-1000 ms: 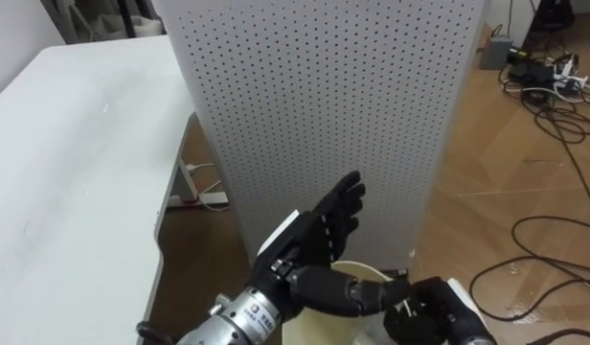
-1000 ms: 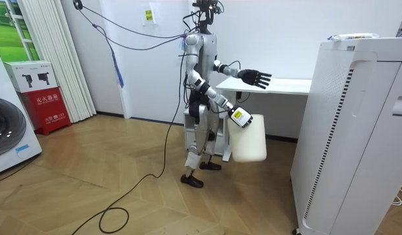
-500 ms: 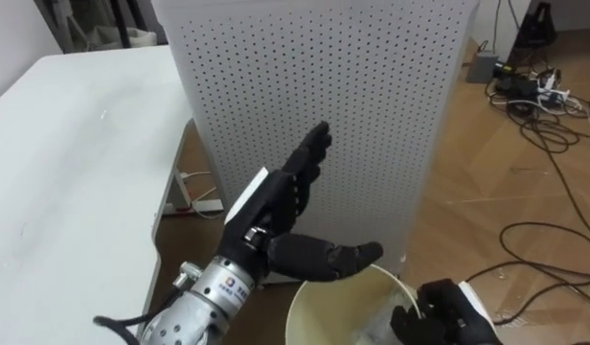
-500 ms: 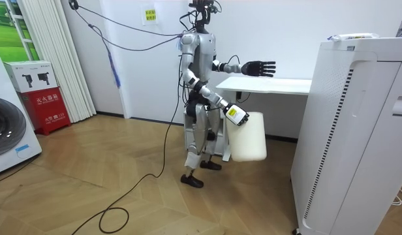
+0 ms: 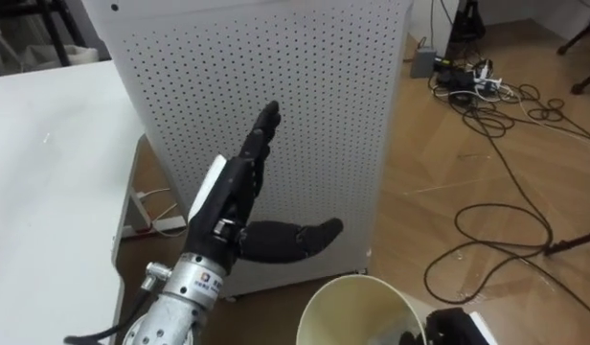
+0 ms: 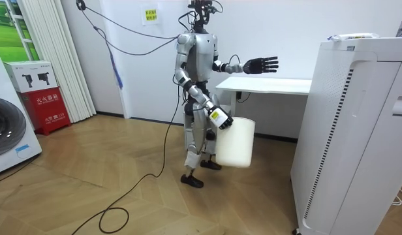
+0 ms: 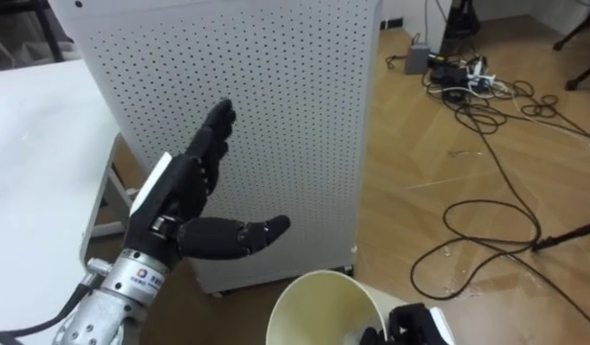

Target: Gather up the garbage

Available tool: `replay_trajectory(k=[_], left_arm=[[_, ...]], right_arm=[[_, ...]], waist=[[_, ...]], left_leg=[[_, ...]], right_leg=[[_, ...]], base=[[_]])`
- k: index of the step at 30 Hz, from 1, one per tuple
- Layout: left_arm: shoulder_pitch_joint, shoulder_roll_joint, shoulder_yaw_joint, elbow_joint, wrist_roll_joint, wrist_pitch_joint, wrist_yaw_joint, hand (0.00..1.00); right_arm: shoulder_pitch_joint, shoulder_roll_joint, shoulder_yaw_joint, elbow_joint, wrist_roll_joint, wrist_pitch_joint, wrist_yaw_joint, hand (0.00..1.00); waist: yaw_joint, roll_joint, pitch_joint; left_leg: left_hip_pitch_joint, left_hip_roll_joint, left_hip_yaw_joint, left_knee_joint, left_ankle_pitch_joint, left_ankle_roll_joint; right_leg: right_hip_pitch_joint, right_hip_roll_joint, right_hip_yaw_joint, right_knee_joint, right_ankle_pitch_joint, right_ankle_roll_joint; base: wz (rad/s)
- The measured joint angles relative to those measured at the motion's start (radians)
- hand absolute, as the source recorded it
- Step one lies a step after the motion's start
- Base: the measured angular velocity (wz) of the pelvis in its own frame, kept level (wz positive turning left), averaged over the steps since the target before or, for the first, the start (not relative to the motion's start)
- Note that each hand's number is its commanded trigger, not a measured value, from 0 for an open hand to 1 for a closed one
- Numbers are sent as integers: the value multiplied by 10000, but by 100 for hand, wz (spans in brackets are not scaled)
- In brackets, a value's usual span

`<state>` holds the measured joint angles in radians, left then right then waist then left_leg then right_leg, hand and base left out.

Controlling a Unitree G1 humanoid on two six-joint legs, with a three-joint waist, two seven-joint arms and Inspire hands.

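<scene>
Right hand clamps the bin rim; left hand spread above.

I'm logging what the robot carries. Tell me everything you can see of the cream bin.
The bin is a plain cream bucket, plastic by its look, with smooth walls and a round open rim. It hangs clear of the floor at the robot's right side, nearly upright, near the white table. The right hand grips it at the rim. In the eye views its mouth faces up, and its contents cannot be made out.
</scene>
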<state>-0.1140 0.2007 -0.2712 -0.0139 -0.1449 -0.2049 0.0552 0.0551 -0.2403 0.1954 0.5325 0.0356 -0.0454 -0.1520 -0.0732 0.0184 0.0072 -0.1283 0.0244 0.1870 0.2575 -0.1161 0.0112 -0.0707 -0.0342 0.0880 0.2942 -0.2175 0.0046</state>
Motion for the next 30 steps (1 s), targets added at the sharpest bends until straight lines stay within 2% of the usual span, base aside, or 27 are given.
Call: replay_trajectory(k=[5,7,12,16,17,18,19,20,21,22,23,24,25,26,27,28,29,30], left_arm=[[243,-18,0,95,-34,-2,163,0],[243,-19,3,94,-38,-11,280,0],[252,9,152,94,-20,-19,448,0],[296,-13,408,94,61,-186,642,0],[319,-31,480,94,55,-196,641,0],[365,-38,602,94,29,-213,653,0],[467,-33,723,94,-24,-244,704,0],[498,-32,765,96,-25,-242,728,0],[508,-49,863,98,-19,-241,741,0],[517,-67,944,98,8,-241,768,0],[521,-61,998,98,8,-249,826,0],[521,-59,1045,103,1,-260,838,0],[530,-61,1075,187,-12,-281,889,0],[683,-60,1078,253,11,-294,887,0],[719,-85,1062,255,7,-294,861,0],[712,-158,1024,247,-20,-356,793,0],[724,-175,1030,241,-29,-451,792,0],[733,-174,1046,235,-19,-470,800,0]], right_arm=[[35,7,-203,-1,41,0,6,100],[35,9,-203,-2,184,0,14,100],[36,41,-199,-2,601,-14,-30,100],[35,66,-189,-3,479,-108,32,100],[36,65,-189,-3,485,-124,40,100],[34,71,-188,-3,489,-151,42,100],[33,76,-180,-4,514,-175,51,100],[33,75,-183,-4,495,-193,54,100],[34,78,-184,-1,475,-197,66,100],[35,83,-183,2,467,-199,152,100],[32,71,-195,1,471,-224,196,100],[33,73,-195,1,469,-249,215,100],[53,76,-186,1,474,-262,236,100],[84,76,-160,1,511,-265,253,100],[87,60,-166,-2,596,-276,243,100],[86,6,-237,2,708,-278,224,100],[93,-191,-229,7,742,-277,242,100],[116,-232,-223,6,746,-277,241,100]], waist=[[51,-10,6],[256,-8,5],[519,-43,27],[608,-64,40],[642,-65,41],[758,-91,59],[881,-105,81],[902,-101,80],[935,-124,99],[1017,-177,131],[1067,-145,128],[1050,-131,133],[938,-134,164],[975,-258,229],[937,-282,228],[940,-268,220],[1070,-268,220],[1163,-252,210]], left_leg=[[196,-30,207,-128,-47,57],[220,-13,380,-184,-44,71],[297,3,385,-235,-90,39],[409,73,407,-200,-195,-47],[414,110,407,-149,-222,-67],[359,252,462,185,-382,-116],[247,454,507,776,-728,-220],[84,595,482,1299,-932,-277],[-329,881,462,2495,-1199,-340],[-713,1112,394,3710,-1222,-347],[-1022,1323,196,4677,-1204,-353],[-1162,1401,72,5122,-1151,-340],[-1442,1430,-335,5838,-882,-285],[-1701,1284,-597,6116,-789,-206],[-1823,1109,-630,5938,-934,-164],[-2258,664,-561,5261,-1065,-126],[-2564,243,-514,4065,-953,-209],[-2689,51,-514,3358,-838,-272]], right_leg=[[-36,4,331,-23,68,155],[-201,-5,383,2,163,207],[-339,-109,-111,52,232,219],[-326,-182,-725,155,181,156],[-311,-169,-755,171,170,137],[-362,-144,-973,375,121,59],[-460,-117,-1337,685,-83,-41],[-473,-86,-1459,852,-227,-87],[-510,18,-1498,1239,-548,-173],[-501,76,-1489,1639,-833,-284],[-478,218,-1457,1967,-1077,-420],[-453,284,-1442,2117,-1196,-487],[-296,368,-1283,2254,-1317,-514],[-49,396,-1100,2270,-1418,-637],[-2,392,-990,2263,-1459,-680],[-32,389,-799,2216,-1492,-713],[-77,381,-583,2206,-1527,-714],[-113,385,-490,2206,-1538,-724]], base=[[-26],[-37],[-21],[-8],[-16],[-34],[-35],[-25],[-12],[-19],[-20],[-5],[7],[13],[20],[13],[-4],[-44]])
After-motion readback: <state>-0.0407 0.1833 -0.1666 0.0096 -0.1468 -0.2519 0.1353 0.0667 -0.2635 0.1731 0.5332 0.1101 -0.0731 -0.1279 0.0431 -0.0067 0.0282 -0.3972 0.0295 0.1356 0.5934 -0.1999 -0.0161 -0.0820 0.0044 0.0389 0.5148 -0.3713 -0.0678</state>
